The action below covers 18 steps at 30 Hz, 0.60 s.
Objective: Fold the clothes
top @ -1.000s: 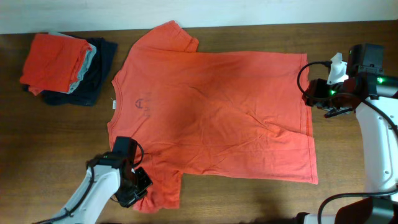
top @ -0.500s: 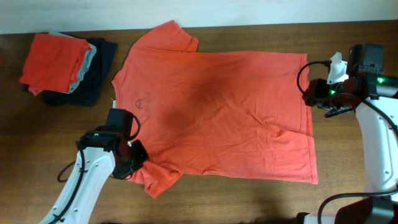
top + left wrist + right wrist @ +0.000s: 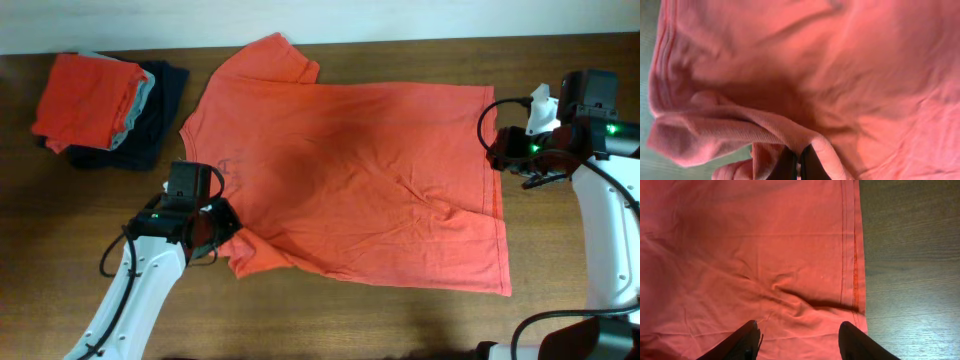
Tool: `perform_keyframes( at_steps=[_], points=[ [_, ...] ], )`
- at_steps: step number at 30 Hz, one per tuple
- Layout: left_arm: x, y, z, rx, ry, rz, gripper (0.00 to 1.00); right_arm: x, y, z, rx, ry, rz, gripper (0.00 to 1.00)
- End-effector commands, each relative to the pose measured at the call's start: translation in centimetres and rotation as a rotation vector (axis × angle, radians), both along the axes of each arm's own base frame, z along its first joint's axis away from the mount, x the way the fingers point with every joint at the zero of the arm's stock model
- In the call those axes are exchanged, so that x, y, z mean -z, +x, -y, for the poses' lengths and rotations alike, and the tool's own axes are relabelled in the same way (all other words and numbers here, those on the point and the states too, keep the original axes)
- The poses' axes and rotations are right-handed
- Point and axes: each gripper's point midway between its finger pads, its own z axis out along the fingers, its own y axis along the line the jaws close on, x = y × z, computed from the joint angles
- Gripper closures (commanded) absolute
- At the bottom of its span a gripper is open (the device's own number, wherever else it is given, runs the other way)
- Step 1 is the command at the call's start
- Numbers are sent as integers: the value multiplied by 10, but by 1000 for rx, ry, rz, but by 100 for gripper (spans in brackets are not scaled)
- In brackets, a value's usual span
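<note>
An orange-red T-shirt [image 3: 350,180] lies spread across the table, collar to the left and hem to the right. My left gripper [image 3: 207,237] is shut on its near sleeve [image 3: 255,255], which is drawn in against the body. In the left wrist view the left gripper [image 3: 799,164] pinches a fold of this sleeve fabric [image 3: 740,125] between closed fingers. My right gripper [image 3: 505,152] hovers over the middle part of the hem, open. In the right wrist view the right gripper [image 3: 800,330] has nothing between its fingers, and the hem [image 3: 855,255] lies below.
A stack of folded garments sits at the far left: an orange-red folded shirt [image 3: 85,95] on top, over a pale grey garment [image 3: 143,95] and a dark navy one [image 3: 160,120]. Bare wood table [image 3: 80,240] surrounds the shirt.
My left gripper has carried the near sleeve away from the table's front edge and in toward the shirt's body. The right arm has stayed still.
</note>
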Motion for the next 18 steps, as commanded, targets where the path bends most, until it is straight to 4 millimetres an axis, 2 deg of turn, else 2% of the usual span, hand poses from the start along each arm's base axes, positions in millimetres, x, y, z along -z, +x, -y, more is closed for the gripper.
perform_keyframes(
  at_steps=[1,7,13,15,18],
  points=[
    [3,7,0,14,16,3,99,-5,3,0,-10,4,17,44],
    [24,7,0,15,24,-60,100,-5,3,0,-10,4,18,44],
    [33,29,3,43,28,-5,99,-5,3,0,-10,4,17,44],
    [29,39,4,83,39,43,84,-5,3,0,-10,4,17,44],
    [20,57,6,152,63,131,68,-5,3,0,-10,4,17,44]
  ],
)
